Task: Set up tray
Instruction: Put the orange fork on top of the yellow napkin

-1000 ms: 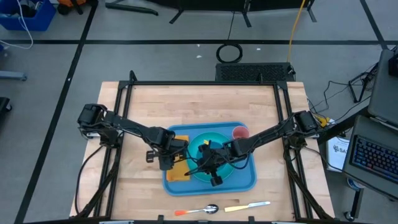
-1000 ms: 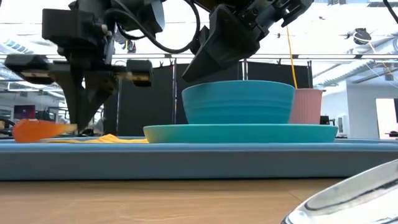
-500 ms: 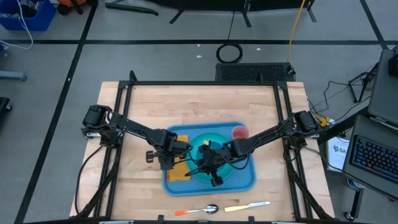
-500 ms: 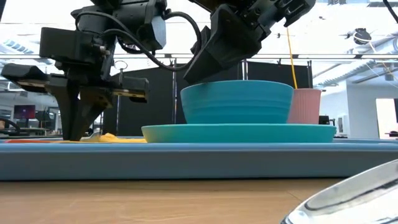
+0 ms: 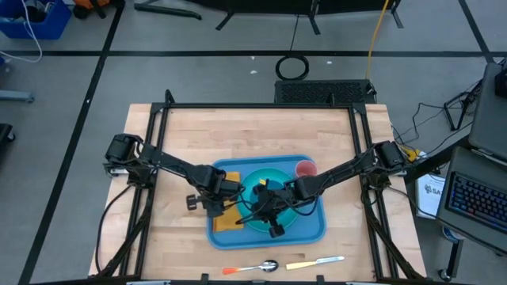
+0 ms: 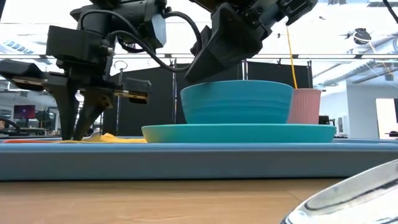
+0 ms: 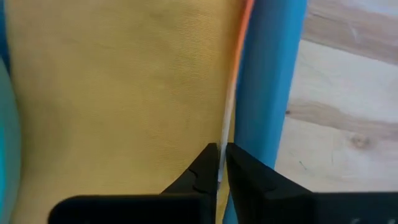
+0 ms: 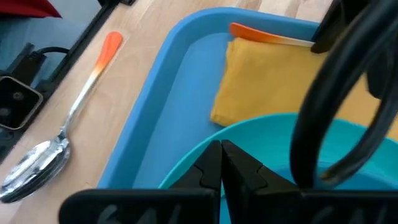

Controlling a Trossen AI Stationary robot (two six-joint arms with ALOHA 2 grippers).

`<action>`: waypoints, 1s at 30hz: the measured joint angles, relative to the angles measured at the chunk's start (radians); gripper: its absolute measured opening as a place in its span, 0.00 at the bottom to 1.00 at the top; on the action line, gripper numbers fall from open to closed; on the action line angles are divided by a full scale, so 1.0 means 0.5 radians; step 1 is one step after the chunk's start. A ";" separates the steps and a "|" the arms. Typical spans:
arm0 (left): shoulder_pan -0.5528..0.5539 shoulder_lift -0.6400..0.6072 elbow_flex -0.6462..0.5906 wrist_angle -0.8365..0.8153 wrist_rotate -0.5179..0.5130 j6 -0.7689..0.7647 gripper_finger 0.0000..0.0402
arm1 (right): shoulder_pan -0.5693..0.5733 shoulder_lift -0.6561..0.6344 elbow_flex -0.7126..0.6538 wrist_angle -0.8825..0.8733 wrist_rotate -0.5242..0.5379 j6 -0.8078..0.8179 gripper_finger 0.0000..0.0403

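A: Where the tray [image 5: 314, 227] sits: near the front middle of the wooden desk [image 5: 182, 142], flat, with both arms over it.

B: Contents?

A: Teal plate [image 6: 239, 132] in the middle, blue bowl [image 6: 237, 102] on the plate, pink cup [image 5: 306, 169] at the tray's far right corner. Yellow napkin [image 7: 118, 99] lies on the tray's left part, beside the plate.

B: Left tool?

A: Left tool [image 7: 220, 163] is down at the tray's left side, fingers together on a thin utensil with an orange handle [image 8: 264, 36]. That utensil lies along the napkin's edge, just inside the tray rim.

B: Right tool?

A: Right tool [image 8: 221, 163] is over the bowl, fingers nearly together. Can't tell if they pinch the bowl's rim.

B: Anything off the tray?

A: Spoon with orange handle [image 5: 252, 267] and a knife with yellow handle [image 5: 315, 262] lie on the desk in front of the tray, side by side, apart from it.
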 joint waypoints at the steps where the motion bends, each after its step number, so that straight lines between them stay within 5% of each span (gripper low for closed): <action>1: -0.002 0.000 0.000 0.020 0.001 -0.018 0.12 | 0.001 0.000 0.000 0.000 -0.012 0.000 0.00; 10: -0.013 0.000 0.000 0.042 -0.016 -0.146 0.17 | 0.001 0.000 0.000 0.006 -0.047 -0.003 0.00; 16: -0.012 0.000 0.000 0.054 -0.247 -0.210 0.17 | 0.001 0.000 0.000 0.007 -0.046 -0.002 0.00; 30: -0.009 -0.095 0.002 0.056 -0.439 -0.183 0.17 | 0.000 0.000 0.004 0.037 -0.042 -0.005 0.00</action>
